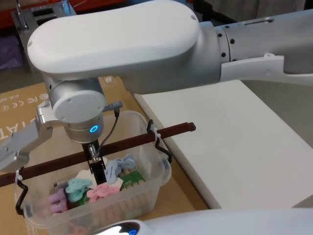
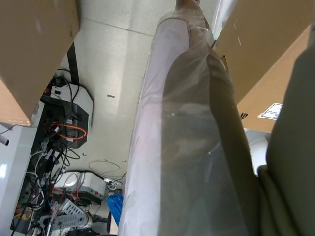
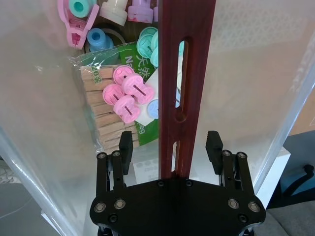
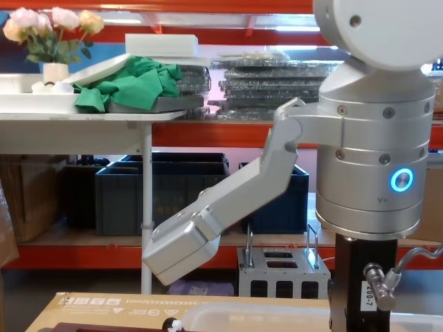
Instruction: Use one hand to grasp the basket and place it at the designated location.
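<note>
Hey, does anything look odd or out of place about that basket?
Yes. The basket has a handle that is a reddish-brown slotted slat zip-tied across the rim, sticking out past both sides; it looks makeshift. The right gripper straddles it, open.

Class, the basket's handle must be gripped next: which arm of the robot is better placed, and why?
The right. The right gripper is open above the basket, straddling its dark red handle.

In the head view you had a flat white board point(image 1: 234, 147) beside brown cardboard point(image 1: 19, 105). Across the room you saw dark blue crates point(image 4: 159, 190) on a low shelf, a small grey metal box point(image 4: 280, 270) nearer, and a green cloth point(image 4: 131, 83) near flowers point(image 4: 52, 24) above.
</note>
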Robot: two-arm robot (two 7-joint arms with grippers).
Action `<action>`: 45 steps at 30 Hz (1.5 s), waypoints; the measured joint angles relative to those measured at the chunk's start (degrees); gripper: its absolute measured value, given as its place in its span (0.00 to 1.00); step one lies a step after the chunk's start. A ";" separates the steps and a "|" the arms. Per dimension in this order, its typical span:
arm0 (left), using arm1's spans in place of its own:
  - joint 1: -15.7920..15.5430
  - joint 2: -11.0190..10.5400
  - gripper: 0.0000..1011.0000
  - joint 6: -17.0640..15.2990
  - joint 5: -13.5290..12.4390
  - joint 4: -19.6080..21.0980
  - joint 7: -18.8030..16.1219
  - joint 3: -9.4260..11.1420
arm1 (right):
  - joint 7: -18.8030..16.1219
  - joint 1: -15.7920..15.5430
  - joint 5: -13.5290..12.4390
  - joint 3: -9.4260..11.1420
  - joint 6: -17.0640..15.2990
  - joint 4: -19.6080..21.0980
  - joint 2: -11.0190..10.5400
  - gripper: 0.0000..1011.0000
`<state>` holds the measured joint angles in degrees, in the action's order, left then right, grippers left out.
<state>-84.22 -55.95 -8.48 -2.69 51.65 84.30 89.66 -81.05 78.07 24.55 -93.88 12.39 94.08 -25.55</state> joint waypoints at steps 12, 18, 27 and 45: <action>0.00 0.00 0.00 0.00 0.00 0.00 0.00 0.00 | 0.27 -0.17 0.20 0.27 -0.11 0.39 -0.44 0.99; 0.00 0.00 0.00 0.00 0.00 0.00 0.00 0.00 | 0.57 -0.16 0.20 0.83 -0.13 0.58 -1.20 0.99; 0.00 0.01 0.00 0.00 -0.01 -0.02 0.00 0.00 | 0.78 0.22 -0.37 2.21 0.01 0.83 -2.39 0.99; 0.00 0.01 0.00 0.00 0.00 -0.01 0.00 0.00 | 0.94 1.95 -4.76 5.93 0.79 2.08 -5.24 0.99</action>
<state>-84.22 -55.94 -8.48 -2.69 51.64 84.30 89.66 -80.12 80.02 19.80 -87.94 13.18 96.15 -30.79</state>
